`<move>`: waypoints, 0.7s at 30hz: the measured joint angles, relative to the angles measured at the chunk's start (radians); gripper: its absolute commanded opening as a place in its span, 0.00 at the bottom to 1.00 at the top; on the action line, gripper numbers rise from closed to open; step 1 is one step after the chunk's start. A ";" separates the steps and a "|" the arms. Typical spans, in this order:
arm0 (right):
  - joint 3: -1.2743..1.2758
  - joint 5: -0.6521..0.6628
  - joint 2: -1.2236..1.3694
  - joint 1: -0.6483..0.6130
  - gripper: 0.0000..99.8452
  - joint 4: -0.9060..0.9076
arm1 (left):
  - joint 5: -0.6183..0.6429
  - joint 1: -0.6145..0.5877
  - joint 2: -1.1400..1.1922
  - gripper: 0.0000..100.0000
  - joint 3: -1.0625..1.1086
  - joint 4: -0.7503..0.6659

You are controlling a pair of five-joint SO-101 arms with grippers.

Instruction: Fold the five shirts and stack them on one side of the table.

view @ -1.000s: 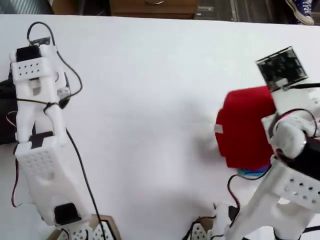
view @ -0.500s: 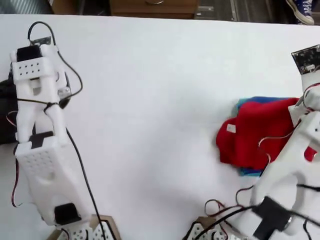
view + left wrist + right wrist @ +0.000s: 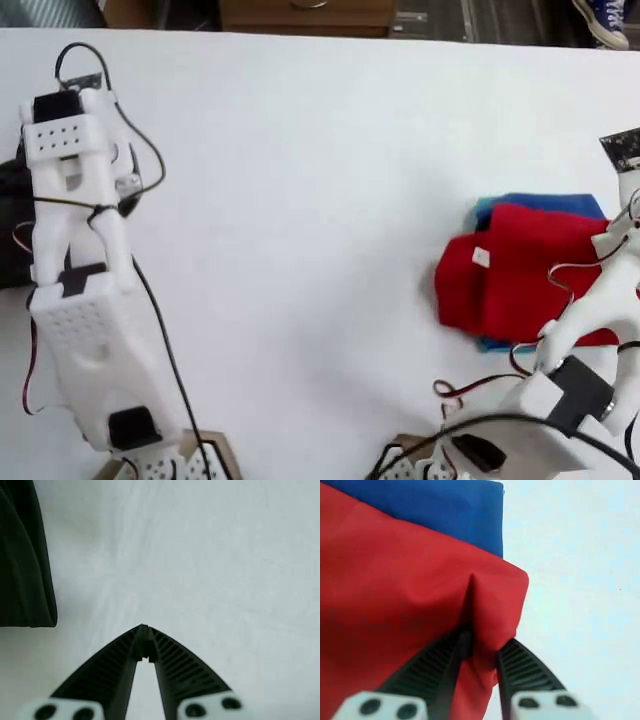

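Note:
A folded red shirt lies at the right side of the white table on top of a blue shirt, whose edge shows beyond it. In the right wrist view my right gripper is shut on a pinched fold of the red shirt near its corner, with the blue shirt behind. The right arm hangs over the stack's right edge. My left gripper is shut, with nothing in it, just above the bare table beside a black shirt. The left arm lies along the table's left side.
The black shirt lies at the table's left edge, partly under the left arm. The white tabletop stretches between the arms. Furniture stands past the far edge.
The right arm has drawn back toward the right edge, pulling the red shirt with it. The shirt now lies flatter on the blue one, more of which shows. The left arm has kept still.

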 measured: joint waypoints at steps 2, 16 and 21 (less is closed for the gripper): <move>-0.005 0.000 0.000 -0.002 0.24 0.018 | 0.000 0.000 0.000 0.02 0.000 0.000; -0.195 -0.167 0.052 -0.109 0.23 0.058 | 0.000 0.000 0.000 0.02 0.000 0.000; -0.195 -0.167 0.238 -0.129 0.23 -0.015 | 0.000 0.000 0.000 0.02 0.000 0.000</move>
